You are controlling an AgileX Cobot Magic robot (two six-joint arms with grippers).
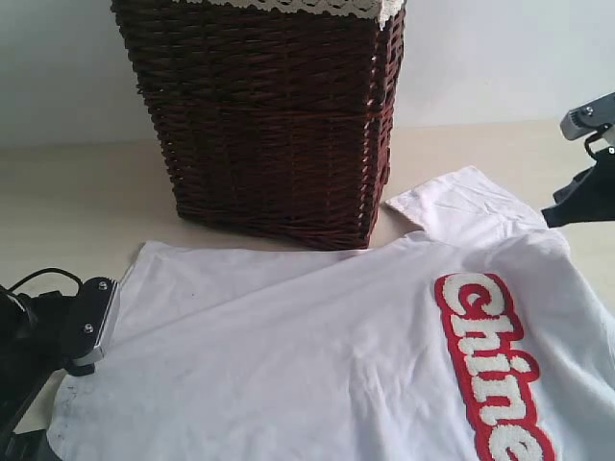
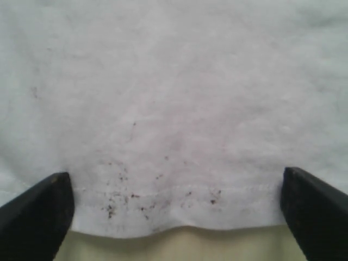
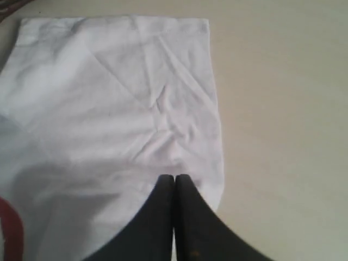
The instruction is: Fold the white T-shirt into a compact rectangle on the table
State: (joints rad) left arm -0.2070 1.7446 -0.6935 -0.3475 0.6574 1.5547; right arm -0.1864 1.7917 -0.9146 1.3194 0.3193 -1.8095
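Left hand [image 2: 175, 179] agape over T-shirt [image 2: 174, 81].

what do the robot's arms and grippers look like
Both are black. The left gripper has wedge-shaped fingers, a silver plate with screws and a black cable. The right gripper has tapered black fingers and a grey bracket.

White T-shirt [image 1: 288, 355] (lettering [image 1: 485, 327] too) partly offscreen
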